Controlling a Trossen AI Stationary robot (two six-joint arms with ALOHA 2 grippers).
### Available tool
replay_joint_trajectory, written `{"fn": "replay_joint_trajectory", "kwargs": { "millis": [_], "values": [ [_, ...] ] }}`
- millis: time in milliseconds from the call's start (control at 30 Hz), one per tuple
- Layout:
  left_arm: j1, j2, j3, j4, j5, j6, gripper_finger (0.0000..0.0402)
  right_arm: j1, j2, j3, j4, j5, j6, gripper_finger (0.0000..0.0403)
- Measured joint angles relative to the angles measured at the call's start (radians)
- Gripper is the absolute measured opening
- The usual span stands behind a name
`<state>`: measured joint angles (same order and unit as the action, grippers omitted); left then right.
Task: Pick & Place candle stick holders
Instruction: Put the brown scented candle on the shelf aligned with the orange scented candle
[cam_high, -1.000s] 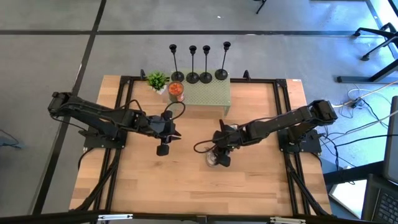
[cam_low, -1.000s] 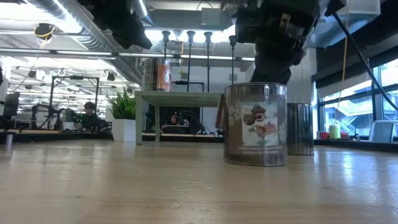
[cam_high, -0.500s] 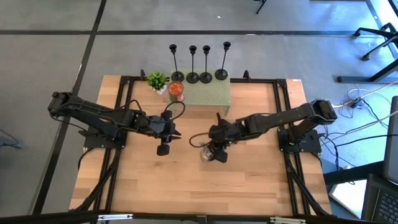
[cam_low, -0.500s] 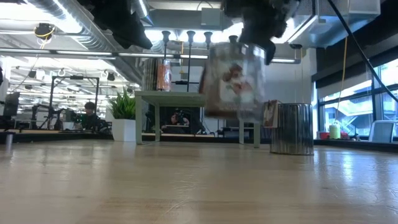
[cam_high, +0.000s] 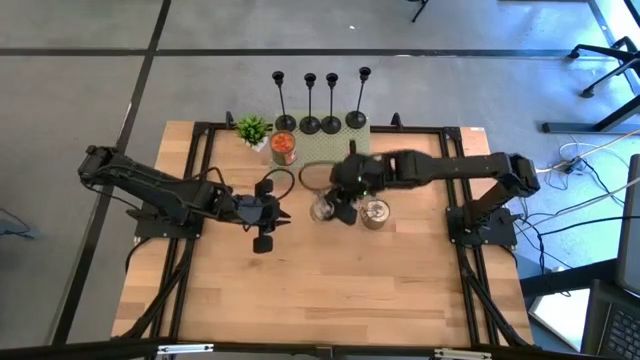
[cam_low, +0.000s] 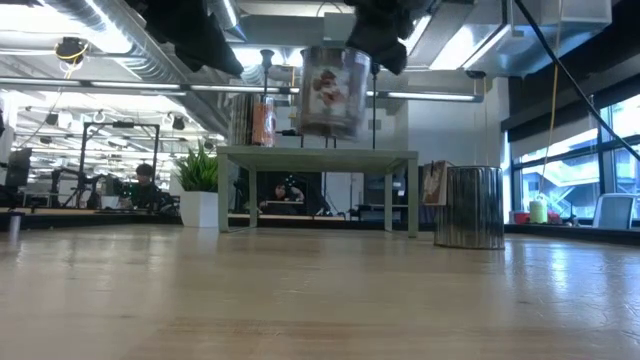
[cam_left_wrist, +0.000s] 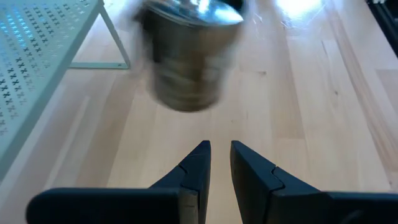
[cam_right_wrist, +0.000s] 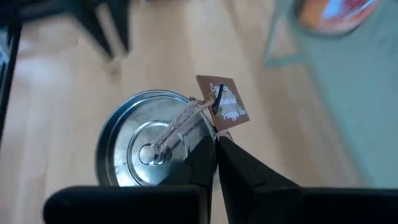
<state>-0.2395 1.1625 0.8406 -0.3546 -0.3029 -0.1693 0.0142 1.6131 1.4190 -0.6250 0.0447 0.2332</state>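
1. Where the high view looks straight down, the four candlesticks (cam_high: 309, 124) stand upright in a row at top centre, on the far edge of the green shelf (cam_high: 340, 155). Neither arm touches them. The right hand (cam_high: 343, 210) reaches to the middle of the frame, clenched, with a jar (cam_high: 322, 208) at its tips. A silver jar (cam_high: 375, 213) sits just right of it on the worktop (cam_high: 300, 290). The left hand (cam_high: 262, 218) hangs left of centre and holds nothing. A plant (cam_high: 252, 129) and an orange jar (cam_high: 283, 146) sit at the shelf's left end.
2. In the low view, the jar (cam_low: 333, 90) hangs clear of the worktop at top centre, under the right hand (cam_low: 378, 22). The candlesticks (cam_low: 267, 58) rise behind it on the shelf (cam_low: 318, 153). The silver jar (cam_low: 470, 207) stands at the right.
3. In the left wrist view, the left hand (cam_left_wrist: 221, 146) is released, its fingers a little apart and empty. The jar (cam_left_wrist: 189, 56) shows blurred at the top.
4. In the right wrist view, the right hand (cam_right_wrist: 216, 138) is pinched on the twine (cam_right_wrist: 180, 121) of the jar's lid (cam_right_wrist: 146, 152), beside a tag (cam_right_wrist: 224, 102).
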Motion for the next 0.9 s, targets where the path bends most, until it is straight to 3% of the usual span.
{"fn": "replay_joint_trajectory", "kwargs": {
  "millis": [233,633,900],
  "values": [
    [-0.042,0.000,0.000,-0.001,-0.031,-0.004,0.0058,-0.103,0.000,0.074,0.004,0.062,-0.132,0.0022],
    [-0.068,0.000,0.000,-0.001,-0.072,-0.004,0.0058,-0.252,0.009,0.094,0.136,0.079,-0.182,0.0022],
    [-0.068,0.000,0.000,-0.002,-0.072,-0.017,0.0058,-0.306,0.080,0.094,0.168,0.129,-0.173,0.0022]
  ]
}}
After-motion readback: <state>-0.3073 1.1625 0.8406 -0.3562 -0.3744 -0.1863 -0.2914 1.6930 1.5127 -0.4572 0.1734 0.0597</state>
